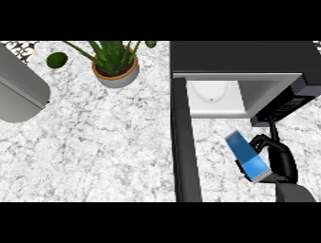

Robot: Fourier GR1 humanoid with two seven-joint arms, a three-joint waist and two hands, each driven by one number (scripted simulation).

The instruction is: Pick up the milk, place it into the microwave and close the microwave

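At the far left of my view, a large grey rounded appliance [9, 85] lies across the corner of the marble tabletop [100, 147]. Just right of it sits a small dark green fruit, perhaps an avocado [57, 60], and beside that a potted plant [116, 66] with spiky leaves in a clay-rimmed pot. None of these concern me now.

Moving right, the microwave door [183, 142] stands swung wide open, seen edge-on as a long dark bar running toward me. Behind it is the microwave [261, 61] itself, its pale cavity open with the round turntable plate [212, 91] visible inside and nothing resting on it.

Further right, in front of the cavity, is the milk [247, 157], a blue carton with a white end, tilted and held off the tabletop. My right hand [279, 159] has its fingers curled around the carton's right side, gripping it. My left hand is nowhere in view.

So, as I judge it, the pick is done: the carton is in my grasp and lifted. What remains is carrying it forward and a little left into the cavity, setting it down on the plate, letting go, then swinging the door shut. The carton's tilt may need levelling so that it stands rather than tips.
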